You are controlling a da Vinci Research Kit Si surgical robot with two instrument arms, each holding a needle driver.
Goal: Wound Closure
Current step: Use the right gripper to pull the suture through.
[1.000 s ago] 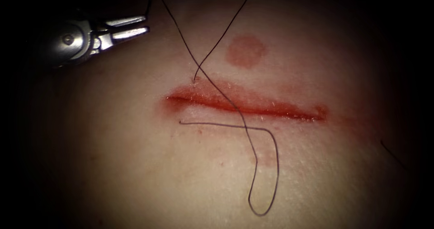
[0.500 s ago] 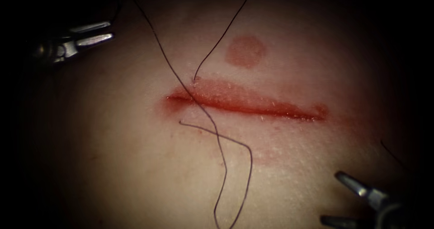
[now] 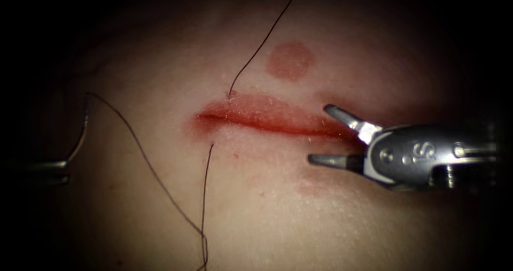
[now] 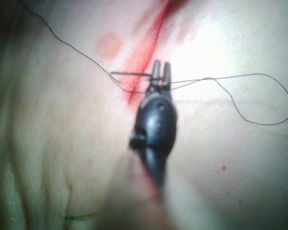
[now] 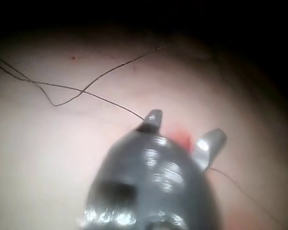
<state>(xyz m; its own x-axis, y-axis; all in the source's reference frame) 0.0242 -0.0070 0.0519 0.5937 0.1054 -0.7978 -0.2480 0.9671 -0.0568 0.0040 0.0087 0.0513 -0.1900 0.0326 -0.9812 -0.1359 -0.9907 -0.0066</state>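
Observation:
The cut [image 3: 278, 122] runs across the tissue [image 3: 256, 212], wet with red fluid. My left tool [image 3: 60, 172] sits at the far left, away from the cut, shut on the curved needle [image 3: 80, 129] near the end opposite the thread; the needle is out of the tissue. Thread [image 3: 155, 180] runs from the needle down to a bend, then up to a point just below the cut's left end. A second strand [image 3: 262, 41] leaves the tissue above that end. The left wrist view shows the left tool [image 4: 161, 72] gripping the needle [image 4: 129, 74]. My right tool [image 3: 323, 134] [image 5: 182, 132] hovers open and empty over the cut's right part.
A round reddish mark [image 3: 290, 61] [image 4: 109, 44] lies on the tissue above the cut. A slack loop of thread [image 4: 278, 100] lies on the tissue beyond the left tool. The right tool's body [image 3: 422, 156] covers the cut's right end.
My left tool has moved left and down with the needle, drawing the loop below the cut out into a narrow bend. The right tool has come in from the lower right to the cut's right part.

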